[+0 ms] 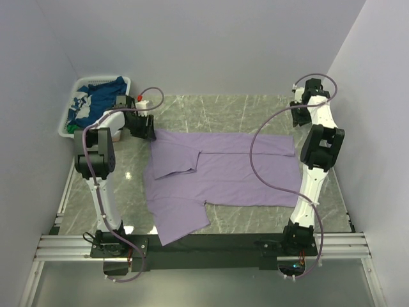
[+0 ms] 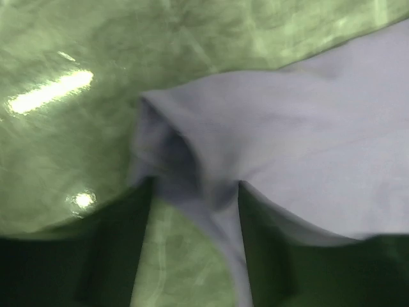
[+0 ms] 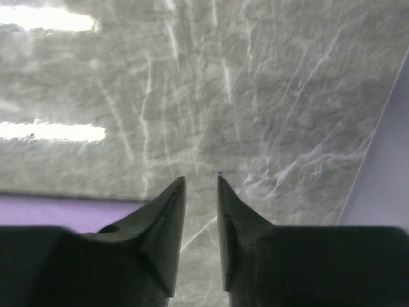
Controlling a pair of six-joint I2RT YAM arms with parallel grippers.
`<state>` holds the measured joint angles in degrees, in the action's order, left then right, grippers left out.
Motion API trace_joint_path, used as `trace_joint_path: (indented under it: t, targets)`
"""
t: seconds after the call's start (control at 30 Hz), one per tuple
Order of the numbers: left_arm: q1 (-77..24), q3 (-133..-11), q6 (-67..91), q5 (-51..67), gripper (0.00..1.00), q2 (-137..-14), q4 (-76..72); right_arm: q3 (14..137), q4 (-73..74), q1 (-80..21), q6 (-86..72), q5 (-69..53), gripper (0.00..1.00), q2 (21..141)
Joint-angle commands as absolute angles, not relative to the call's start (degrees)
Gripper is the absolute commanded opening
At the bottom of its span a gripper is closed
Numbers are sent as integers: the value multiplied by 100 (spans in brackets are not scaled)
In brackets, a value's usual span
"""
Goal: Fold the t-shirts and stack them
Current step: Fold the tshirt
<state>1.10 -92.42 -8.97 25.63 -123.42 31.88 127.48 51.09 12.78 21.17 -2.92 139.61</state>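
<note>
A large lavender-purple t-shirt [image 1: 230, 173] lies spread flat on the marble table, one sleeve folded over its chest. My left gripper [image 1: 144, 128] is at the shirt's far left corner. In the left wrist view the jaws [image 2: 196, 185] stand open, with a raised fold of the shirt [image 2: 307, 141] running between them against the right finger; bare table shows beside the left finger. My right gripper [image 1: 299, 105] is beyond the shirt's far right corner. Its fingers [image 3: 201, 179] are narrowly open and empty over bare marble, with a strip of the shirt [image 3: 38, 211] behind them. A navy blue t-shirt with white print [image 1: 102, 93] lies in the basket.
A white slatted basket [image 1: 96, 80] stands at the far left corner against the wall. Walls close in the table on the left, back and right. An aluminium rail [image 1: 204, 246] runs along the near edge by the arm bases.
</note>
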Motion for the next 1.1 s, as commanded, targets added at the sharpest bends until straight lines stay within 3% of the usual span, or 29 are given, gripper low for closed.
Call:
trace_joint_path:
  t: [0.0,0.07,0.17,0.47,0.73,0.97,1.03,1.07]
  targets:
    - [167,-9115,-1028,2540,66,-11796,3173,12502,5484,1310,2162,-798,42,13099]
    - [176,-8844,-1090,2593,72,-11322,3112,12096,5563,1318,2188,-905,45,12781]
    - [167,-8605,-1142,2715,73,-10804,3181,11628,5956,1371,2057,-1133,45,12507]
    - [-123,-7560,-1677,3225,81,-10108,3542,11339,6627,1600,1740,-1775,46,12885]
    - [-632,-6803,-2223,3156,68,-9782,3656,11101,6811,1740,1784,-2109,44,12859]
    - [-1186,-6382,-2584,2971,68,-9510,3578,10794,6865,1775,1854,-2329,43,12867]
    - [-1413,-6337,-2584,2910,66,-9449,3437,10714,6786,1784,1846,-2286,38,12867]
    - [-1493,-6363,-2627,2900,65,-9440,3402,10696,6707,1784,1837,-2268,32,12867]
